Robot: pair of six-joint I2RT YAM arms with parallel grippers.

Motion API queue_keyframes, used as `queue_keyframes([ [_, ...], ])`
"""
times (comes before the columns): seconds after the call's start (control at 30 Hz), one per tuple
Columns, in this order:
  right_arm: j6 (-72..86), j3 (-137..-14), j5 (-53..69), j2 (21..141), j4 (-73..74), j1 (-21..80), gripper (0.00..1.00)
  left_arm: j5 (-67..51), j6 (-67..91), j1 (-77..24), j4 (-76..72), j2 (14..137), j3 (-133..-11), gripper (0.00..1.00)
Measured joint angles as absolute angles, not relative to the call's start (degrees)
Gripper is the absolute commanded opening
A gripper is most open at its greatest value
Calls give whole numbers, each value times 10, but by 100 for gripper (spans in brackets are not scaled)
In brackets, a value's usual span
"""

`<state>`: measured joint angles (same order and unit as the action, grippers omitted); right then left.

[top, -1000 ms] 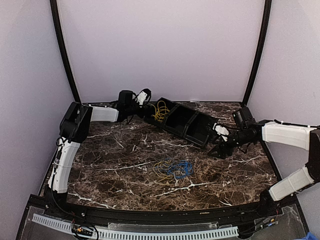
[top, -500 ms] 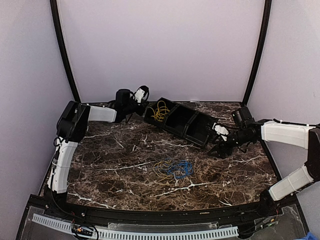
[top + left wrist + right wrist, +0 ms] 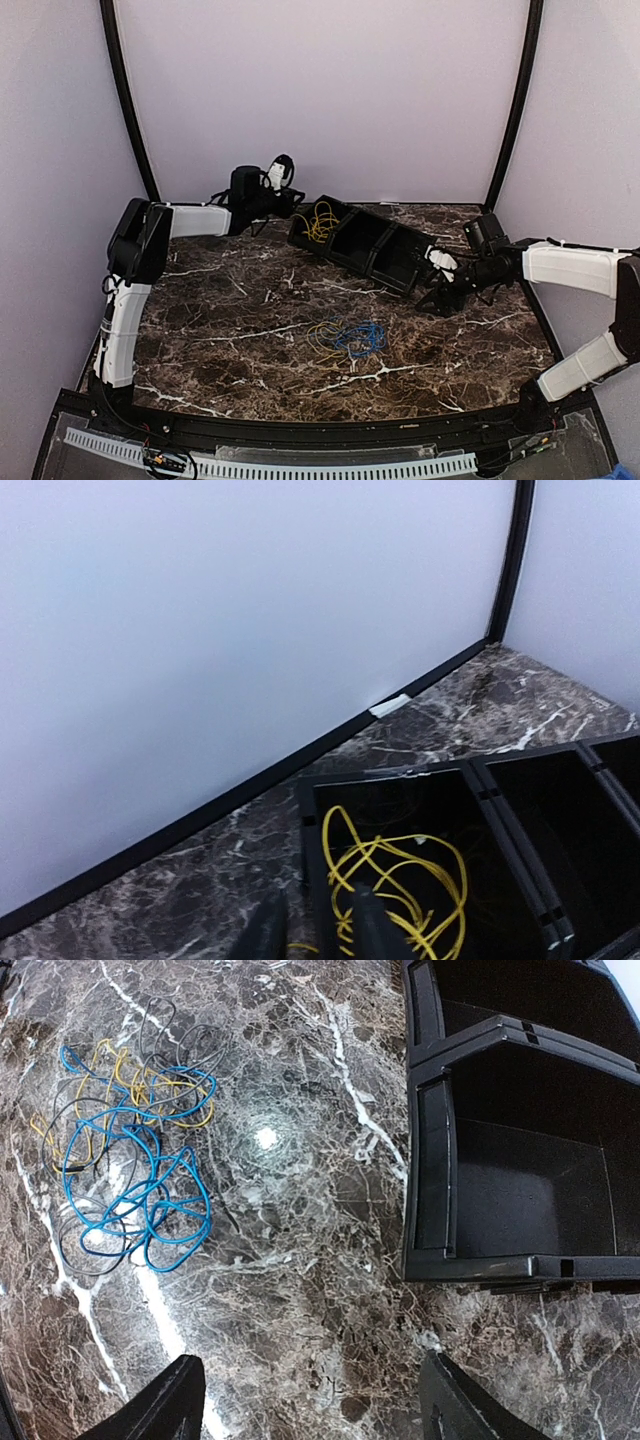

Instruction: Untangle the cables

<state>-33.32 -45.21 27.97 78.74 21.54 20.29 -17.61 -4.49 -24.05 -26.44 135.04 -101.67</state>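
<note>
Your top view looks from high behind the near edge, down across the whole table [image 3: 250, 300] to the back wall [image 3: 320, 100]. Your left wrist view sits close and tilted down over the end bin [image 3: 312, 810] with the yellow cable [image 3: 400, 875], wall behind; your right wrist view faces almost straight down, near the table, over the tangle [image 3: 130, 1160]. The top view shares both patches.

Left wrist view: left claw [image 3: 316, 932] is cut by the bottom edge. Only two dark finger ends show, with a gap between them. The lower loops of the yellow cable [image 3: 395, 865] in the bin [image 3: 385, 776] run off the frame. The bin's other compartments are clipped at the right edge.

Right wrist view: right claw [image 3: 310, 1405] shows its tips only, set wide apart.

Top view: the tangle [image 3: 348, 338] on the desk [image 3: 250, 300] is too small to trace its crossings.
</note>
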Motion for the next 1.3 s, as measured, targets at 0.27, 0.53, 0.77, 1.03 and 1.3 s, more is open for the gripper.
queue_keyframes([
  [0.27,-334,-452,280,786,216,203,75,-77,166,-243,-158,1346,-1038,67],
  [0.53,-334,-452,281,786,219,203,75,-78,320,-227,-143,1347,-1037,57],
  [0.77,-334,-452,280,786,219,203,75,-139,267,-189,-182,1346,-1004,55],
  [1.03,-334,-455,282,797,221,203,75,-205,76,-170,-179,1347,-997,51],
  [1.3,-335,-459,283,807,224,203,75,-255,-27,-175,-145,1374,-1045,49],
])
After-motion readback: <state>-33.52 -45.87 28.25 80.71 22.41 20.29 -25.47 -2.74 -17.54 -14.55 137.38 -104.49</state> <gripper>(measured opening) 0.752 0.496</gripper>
